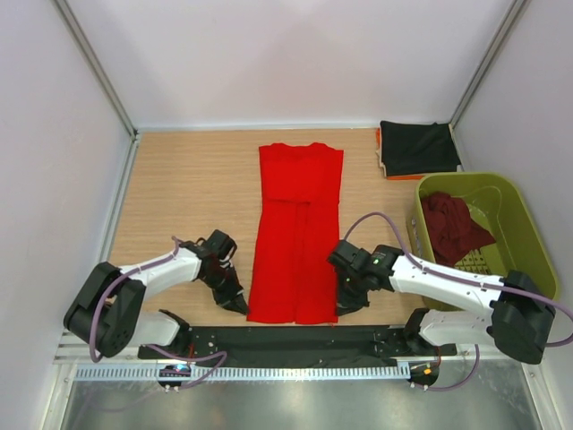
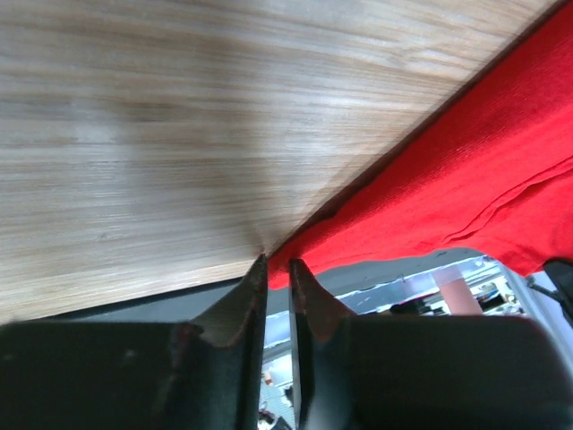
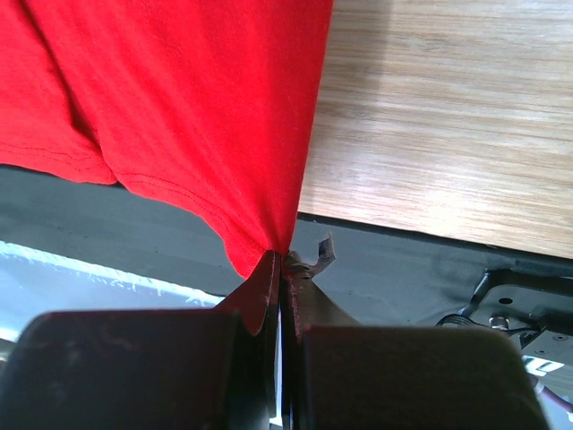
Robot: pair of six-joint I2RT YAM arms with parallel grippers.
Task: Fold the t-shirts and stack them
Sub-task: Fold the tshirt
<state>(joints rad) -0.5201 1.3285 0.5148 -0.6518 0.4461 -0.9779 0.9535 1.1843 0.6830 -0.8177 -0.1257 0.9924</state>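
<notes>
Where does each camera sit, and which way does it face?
Top external: above and behind, looking down on wooden table, bright red cloth t-shirt, left arm and right arm.
Left wrist: on left arm, facing table and t-shirt corner; left jaws show.
Right wrist: on right arm, facing the t-shirt's hem; right jaws pinch it.
Shared: all three see the t-shirt.

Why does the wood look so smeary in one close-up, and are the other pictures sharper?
Left wrist view: the table is soft and streaky with a pale sheen, the red t-shirt a bit sharper. Right wrist view: cloth and wood grain are crisp, the dark fingers underlit. Top view: even, sharp light, with only faint shadows under the arms.
</notes>
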